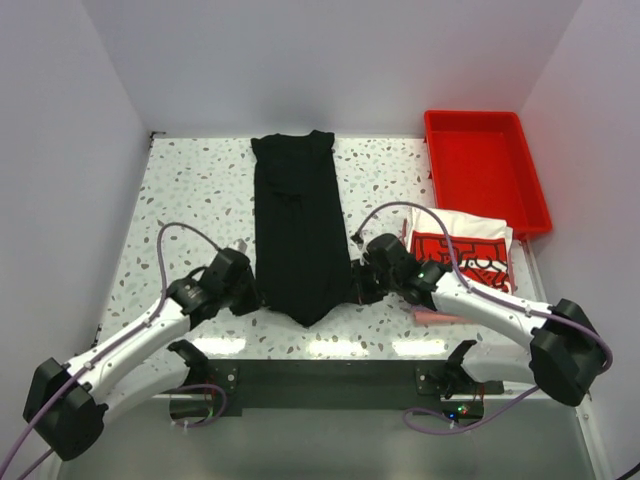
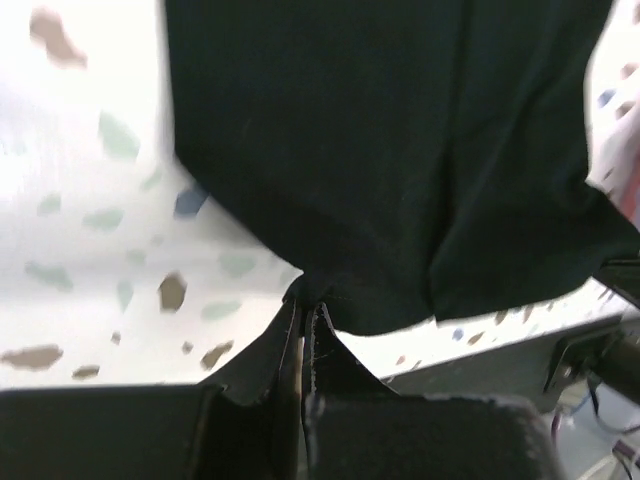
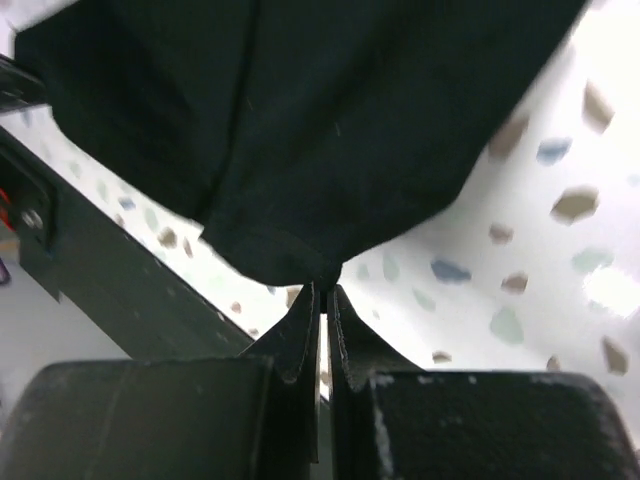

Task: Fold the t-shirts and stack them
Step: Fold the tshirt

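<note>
Left tool [image 1: 248,288] clenched on the near left edge of the black t-shirt [image 1: 297,225], shirt folded into a long strip lying lengthwise on the speckled counter [image 1: 190,190], right tool [image 1: 360,285] pinching its near right edge, white printed t-shirt [image 1: 470,250] folded farther right, near the red tray [image 1: 485,165]
</note>
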You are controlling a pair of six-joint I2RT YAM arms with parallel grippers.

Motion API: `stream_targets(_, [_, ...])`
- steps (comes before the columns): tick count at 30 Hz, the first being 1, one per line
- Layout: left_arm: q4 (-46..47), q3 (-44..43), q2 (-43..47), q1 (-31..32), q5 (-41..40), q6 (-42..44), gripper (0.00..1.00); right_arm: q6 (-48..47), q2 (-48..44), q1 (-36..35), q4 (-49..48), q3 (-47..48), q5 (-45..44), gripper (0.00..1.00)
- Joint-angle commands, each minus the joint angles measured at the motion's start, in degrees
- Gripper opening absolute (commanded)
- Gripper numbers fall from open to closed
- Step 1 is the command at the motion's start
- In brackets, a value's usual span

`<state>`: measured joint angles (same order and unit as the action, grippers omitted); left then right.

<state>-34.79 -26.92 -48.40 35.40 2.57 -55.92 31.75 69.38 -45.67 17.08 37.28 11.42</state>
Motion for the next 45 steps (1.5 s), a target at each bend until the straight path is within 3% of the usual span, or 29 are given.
stream_targets(1, [4.0, -8.0, -5.9, -0.2, -6.9, 3.4, 0.00, -3.0, 2.3, 1.6, -0.3, 7.4, -6.0, 0.00])
stream_targets(5, [7.4, -15.5, -14.6, -2.5, -8.0, 6.6, 0.00, -5.6, 7.0, 4.2, -0.2, 15.4, -7.6, 0.00])
stream_targets(10, [15.1, -20.2, -21.1, -12.9, -4.3, 11.2, 0.00, -6.2, 13.7, 8.5, -2.7, 22.8, -5.6, 0.00])
stream_targets(12, [17.1, -23.0, -24.0, -14.2, -4.1, 12.5, 0.00, -6.3, 16.9, 10.2, -2.8, 26.6, -5.9, 0.00])
stream_targets(26, [18.8, -42.1, -45.0, -19.8, -4.2, 19.9, 0.00, -10.7, 34.2, 17.7, -1.6, 45.8, -0.3, 0.00])
stream_targets(34, [20.4, -45.4, -49.1, -22.6, -4.1, 20.5, 0.00, -13.3, 41.7, 19.0, -1.1, 53.6, -0.2, 0.00])
stream_targets(45, [19.6, -50.2, -57.0, -23.5, -2.8, 22.2, 0.00, -12.8, 47.8, 20.4, -1.3, 56.9, 0.8, 0.00])
